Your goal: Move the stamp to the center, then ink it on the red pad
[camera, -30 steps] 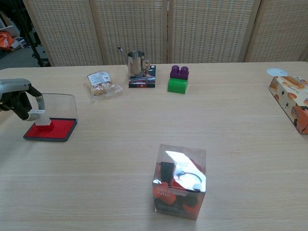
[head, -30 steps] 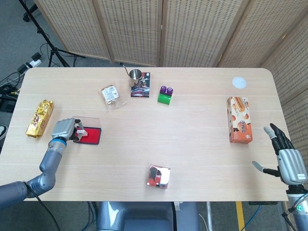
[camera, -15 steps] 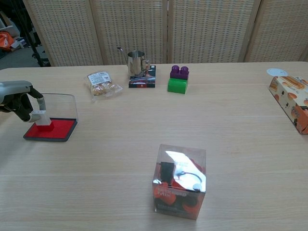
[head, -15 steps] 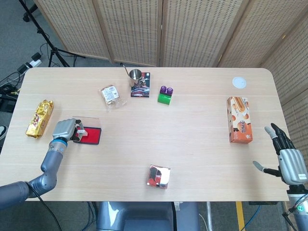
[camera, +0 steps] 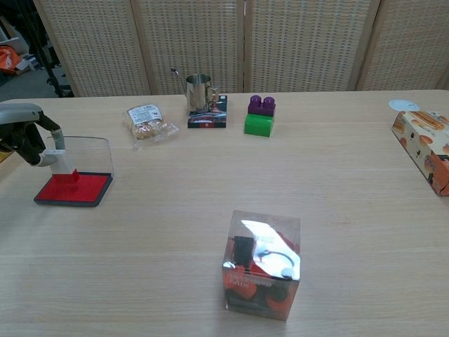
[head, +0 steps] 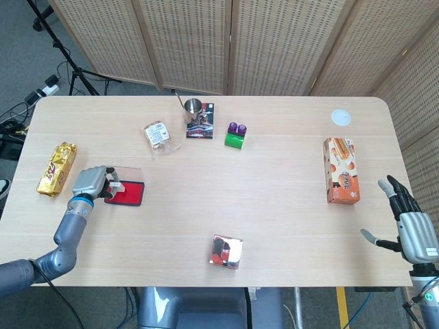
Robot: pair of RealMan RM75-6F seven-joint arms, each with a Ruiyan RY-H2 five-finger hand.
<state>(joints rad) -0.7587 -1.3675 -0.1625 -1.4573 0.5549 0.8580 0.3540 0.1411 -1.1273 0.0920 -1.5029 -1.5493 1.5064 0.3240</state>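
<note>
Holding the stamp (camera: 64, 163) in a pinch, the left hand (camera: 23, 132) is hanging over the far-left corner of the red pad (camera: 83, 189). Fingers (head: 108, 186) are closing round the stamp's upper body while its lower end is pointing down at the ink. Its long axis is standing close to upright, leaning slightly. In the chest view the stamp face is showing red and appears to be sitting just clear of the pad surface, though contact cannot be ruled out from these angles.

The pad is lying directly beneath and slightly ahead of the left hand, with its clear lid (camera: 91, 153) standing open on the far side. The stamp is therefore lying below the palm, and any further pressing is running straight down along the stamp's own axis.

The right hand (head: 410, 229) is resting open, fingers spread, at the opposite edge of the table (head: 274, 185), well apart from pad and stamp. The left hand is plainly the nearer and is the one doing the work.

Judgement: the inking step is under way or near done. The stamp is sitting far to the left of the table's centre, so the centring part of the task is not looking settled here.
</note>
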